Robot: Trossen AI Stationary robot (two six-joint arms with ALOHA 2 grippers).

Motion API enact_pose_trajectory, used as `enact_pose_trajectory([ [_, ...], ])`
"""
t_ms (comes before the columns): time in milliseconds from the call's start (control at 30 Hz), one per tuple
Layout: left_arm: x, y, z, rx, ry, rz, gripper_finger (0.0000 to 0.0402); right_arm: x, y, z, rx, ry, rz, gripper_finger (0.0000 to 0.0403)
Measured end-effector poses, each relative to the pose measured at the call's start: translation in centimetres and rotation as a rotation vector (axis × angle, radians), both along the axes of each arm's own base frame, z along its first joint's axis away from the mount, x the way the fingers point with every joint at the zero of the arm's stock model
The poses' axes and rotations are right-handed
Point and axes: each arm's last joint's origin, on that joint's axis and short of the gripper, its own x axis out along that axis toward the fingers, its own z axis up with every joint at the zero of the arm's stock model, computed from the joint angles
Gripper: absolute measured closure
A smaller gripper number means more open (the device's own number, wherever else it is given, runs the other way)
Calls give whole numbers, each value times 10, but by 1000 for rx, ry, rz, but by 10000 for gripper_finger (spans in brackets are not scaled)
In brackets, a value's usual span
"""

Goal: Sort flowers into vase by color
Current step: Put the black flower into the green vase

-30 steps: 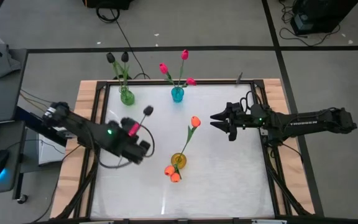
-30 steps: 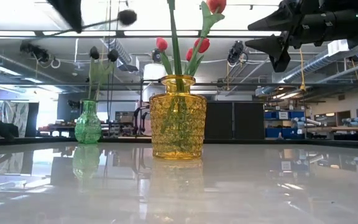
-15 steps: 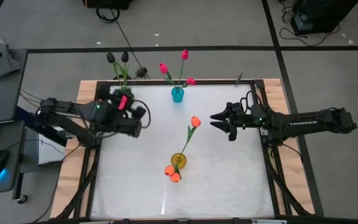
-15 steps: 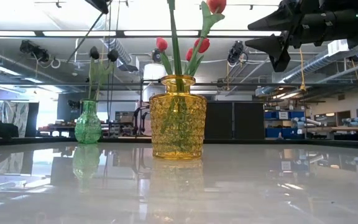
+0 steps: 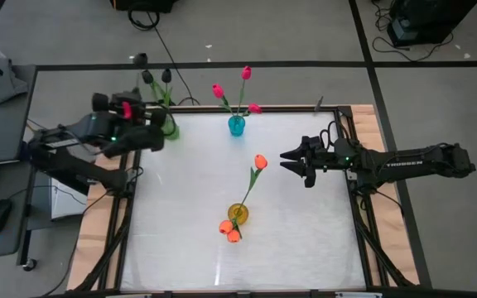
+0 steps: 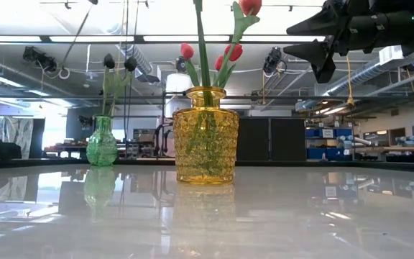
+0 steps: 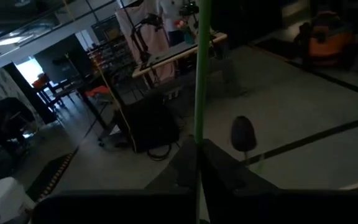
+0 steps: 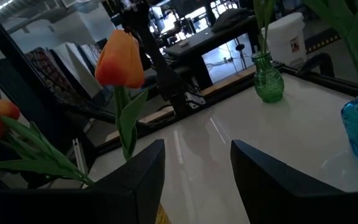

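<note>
Item: black tulip [image 5: 140, 60], stem pinched in left gripper [image 5: 157, 132] fingers beside green vase [image 5: 170, 128] at worktop [image 5: 305, 240] far-left corner. Right gripper [image 5: 286, 157] idle mid-worktop, fingers parted. Risk: the long stem could miss the narrow neck or foul the two black tulips [image 5: 156, 77] standing there, tipping the vase.

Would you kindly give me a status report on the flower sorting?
Left gripper shut on black tulip, by green vase. Right gripper open, waiting mid-table. Nothing in the way.

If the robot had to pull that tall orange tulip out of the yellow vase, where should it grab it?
Probably on the bare stem between the orange tulip's bud and the yellow vase rim, coming from the side: the stem leans clear of the other flowers, and the bud looks crushable.
</note>
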Motion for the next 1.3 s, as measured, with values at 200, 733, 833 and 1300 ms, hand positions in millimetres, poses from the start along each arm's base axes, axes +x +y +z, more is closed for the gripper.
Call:
enact_pose_trajectory([
  [200, -25, 2, 9, -14, -58, 5, 388, 0, 0, 0, 0, 0, 0, 210],
  [733, -30, 10, 50, -100, -78, -358, 399, 0, 0, 0, 0, 0, 0, 210],
  [833, -30, 17, 55, -90, -78, -414, 399, 0, 0, 0, 0, 0, 0, 210],
  [1300, -20, 52, 2, -16, -112, -472, 399, 0, 0, 0, 0, 0, 0, 210],
])
